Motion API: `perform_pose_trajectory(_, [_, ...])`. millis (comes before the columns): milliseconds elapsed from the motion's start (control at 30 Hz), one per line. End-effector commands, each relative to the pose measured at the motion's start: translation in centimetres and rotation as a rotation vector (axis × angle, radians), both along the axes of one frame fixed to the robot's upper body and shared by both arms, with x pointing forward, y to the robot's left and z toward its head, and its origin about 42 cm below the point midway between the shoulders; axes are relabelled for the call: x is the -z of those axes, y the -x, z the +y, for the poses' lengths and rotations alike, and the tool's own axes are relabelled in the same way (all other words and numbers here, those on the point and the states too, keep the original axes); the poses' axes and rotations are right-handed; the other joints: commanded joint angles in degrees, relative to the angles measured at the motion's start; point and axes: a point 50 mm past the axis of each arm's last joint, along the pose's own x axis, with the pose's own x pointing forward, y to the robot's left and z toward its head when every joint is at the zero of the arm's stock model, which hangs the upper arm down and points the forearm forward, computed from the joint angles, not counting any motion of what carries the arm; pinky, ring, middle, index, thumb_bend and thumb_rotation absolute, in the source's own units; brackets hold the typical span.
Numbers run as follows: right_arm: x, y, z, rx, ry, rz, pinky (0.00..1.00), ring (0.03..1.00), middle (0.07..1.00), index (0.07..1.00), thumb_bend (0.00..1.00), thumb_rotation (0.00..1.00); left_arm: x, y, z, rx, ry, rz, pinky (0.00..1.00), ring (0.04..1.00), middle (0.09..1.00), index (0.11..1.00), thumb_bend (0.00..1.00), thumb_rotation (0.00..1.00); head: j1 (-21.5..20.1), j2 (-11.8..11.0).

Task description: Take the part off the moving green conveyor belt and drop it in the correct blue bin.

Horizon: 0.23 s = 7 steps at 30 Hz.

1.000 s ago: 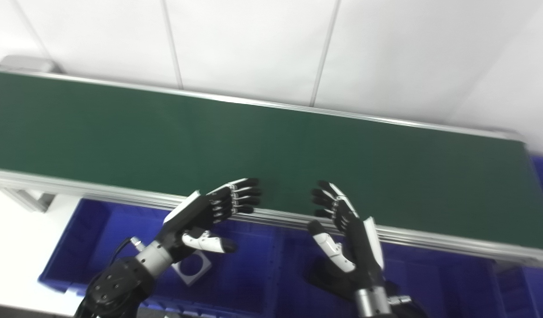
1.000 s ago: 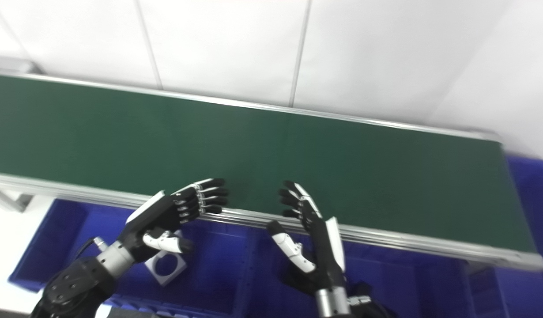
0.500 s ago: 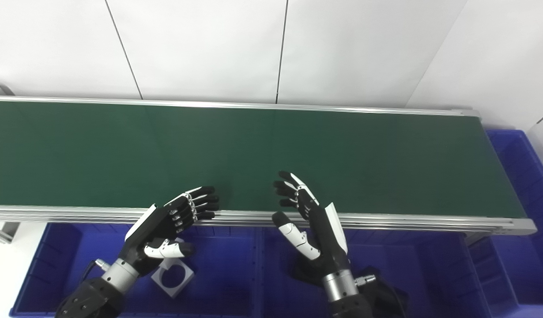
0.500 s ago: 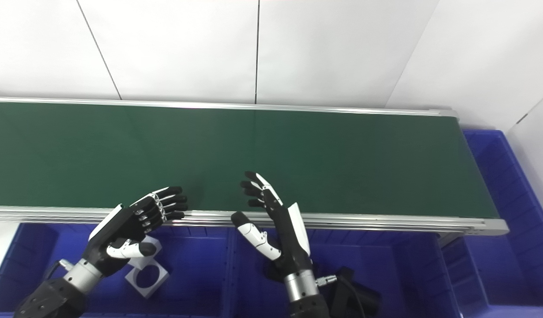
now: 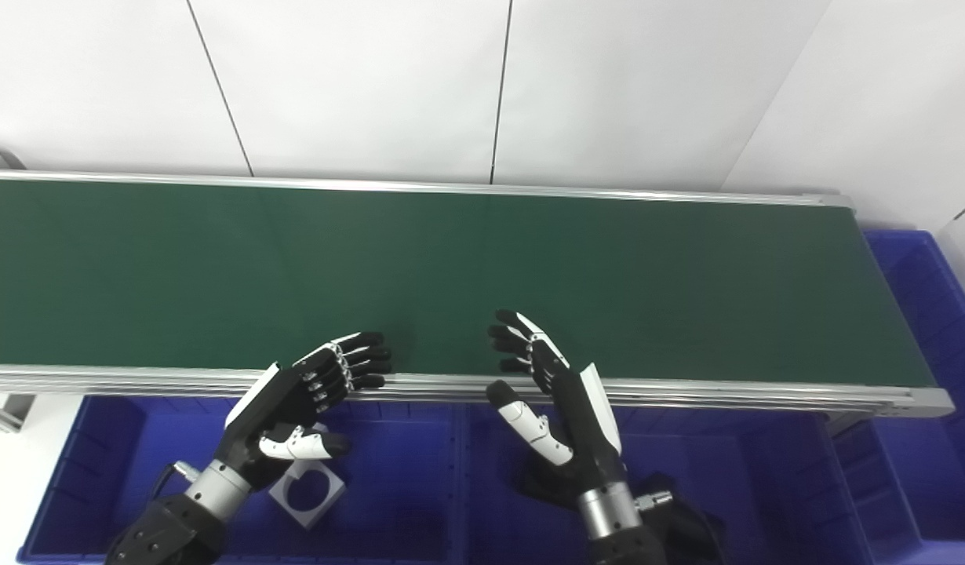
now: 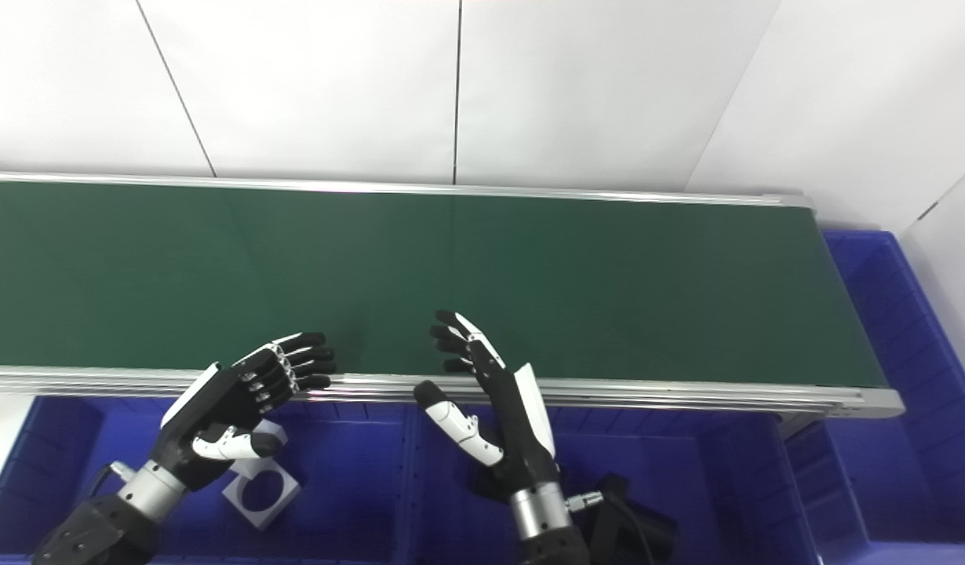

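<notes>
The green conveyor belt (image 5: 451, 275) runs across the view and carries no part that I can see. My left hand (image 5: 298, 400) hovers open at the belt's near rail, palm facing inward, holding nothing. My right hand (image 5: 553, 400) stands open beside it, fingers spread above the rail, also empty. Below the rail lie the blue bins (image 5: 404, 486). A grey square part with a round hole (image 5: 307, 494) rests in the left bin, under my left hand. A black part (image 6: 631, 526) lies in the middle bin behind my right wrist.
Another blue bin (image 5: 934, 314) sits past the belt's right end. A white panelled wall (image 5: 482, 78) stands behind the belt. A silver rail (image 5: 686, 388) borders the belt's near side.
The camera swung between one second ago and half a second ago, levelling the belt in the picture. Since then my right hand has dropped slightly; my left hand has barely moved.
</notes>
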Motion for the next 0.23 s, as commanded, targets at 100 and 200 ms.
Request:
perform_pose_trajectory(100, [-1.5, 0.6, -0.4, -0.019, 0.008, -0.025, 0.72, 0.808, 0.841, 0.900, 0.65, 0.80, -1.6, 0.0, -1.0, 0.001, 0.013, -0.076, 0.80, 0.808, 0.820, 0.830, 1.00, 0.34, 1.84, -0.09])
perform_pose_trajectory(200, [-1.8, 1.3, -1.0, -0.026, 0.037, -0.005, 0.71, 0.810, 0.853, 0.910, 0.65, 0.82, -1.7, 0.3, -1.5, 0.004, 0.018, -0.082, 0.81, 0.815, 0.828, 0.834, 1.00, 0.34, 3.59, 0.02])
